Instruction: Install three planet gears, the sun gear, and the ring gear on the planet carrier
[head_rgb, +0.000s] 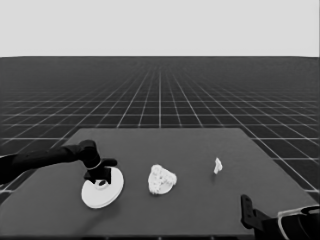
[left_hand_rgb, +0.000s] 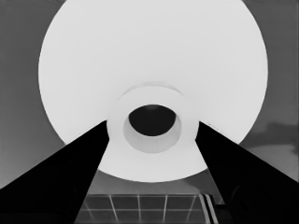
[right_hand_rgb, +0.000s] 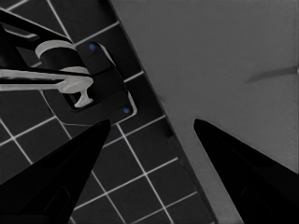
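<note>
Left pincer (head_rgb: 101, 176) grips the hub of the largest white round disc, the thick-rimmed ring gear (head_rgb: 107, 192), tilted at the dark tabletop's (head_rgb: 200, 210) left end.

Its two black fingers flank the raised collar round the disc's dark centre hole, seemingly touching it on both sides, so I judge it closed on the disc. Target lies to this arm's right: a white heap (head_rgb: 161, 180) at mid-tabletop, apparently the smaller round part loaded with small toothed gears. A thin white piece (head_rgb: 217, 165) stands farther right. Right pincer (right_hand_rgb: 149, 122), fingers spread and empty, waits at the near right corner, no closer to the heap.
</note>
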